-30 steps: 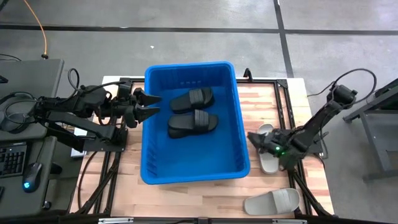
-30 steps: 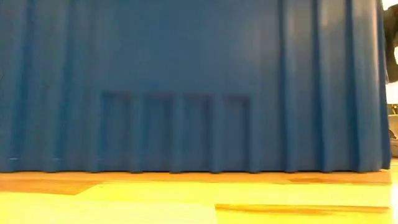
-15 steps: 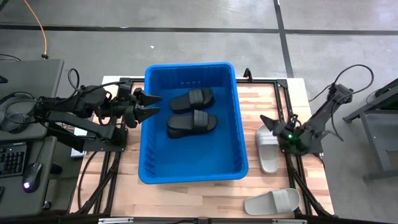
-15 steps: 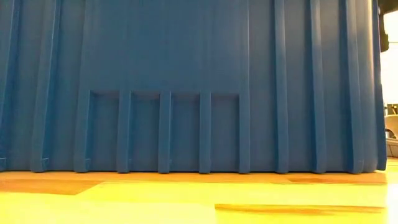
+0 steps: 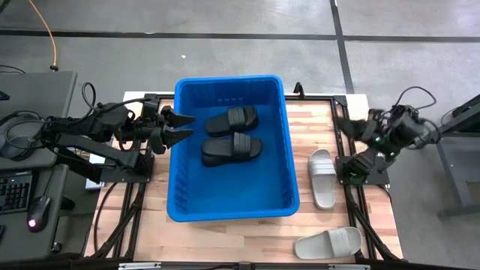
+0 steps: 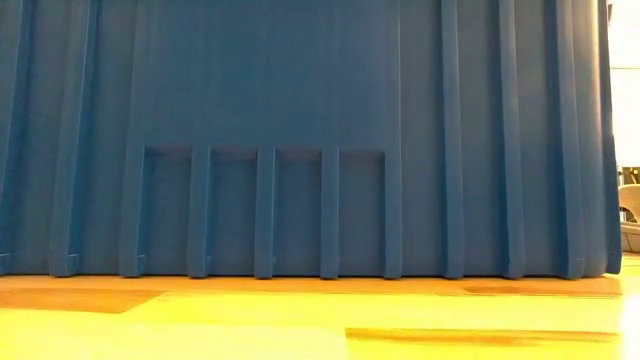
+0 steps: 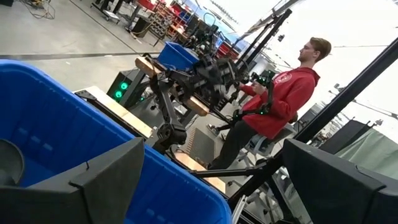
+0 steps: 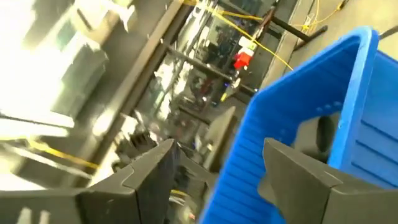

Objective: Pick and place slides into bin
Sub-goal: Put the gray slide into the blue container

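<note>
While the ribbed wall of the bright blue bin (image 6: 300,140) fills the low view and hides everything behind it, the high view shows two black slides (image 5: 232,133) lying inside. Two light grey slides (image 5: 323,178) lie on the tabletop (image 5: 315,225) beside it. Left gripper (image 5: 180,126) hovers at the rim, spread wide, empty. Right gripper (image 5: 341,127) hangs raised, parted, empty.

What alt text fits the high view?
Blue bin mid-table holds two black slides; two grey slides lie on the table to its right. Open left gripper at the bin's left rim; open right gripper raised, empty.
</note>
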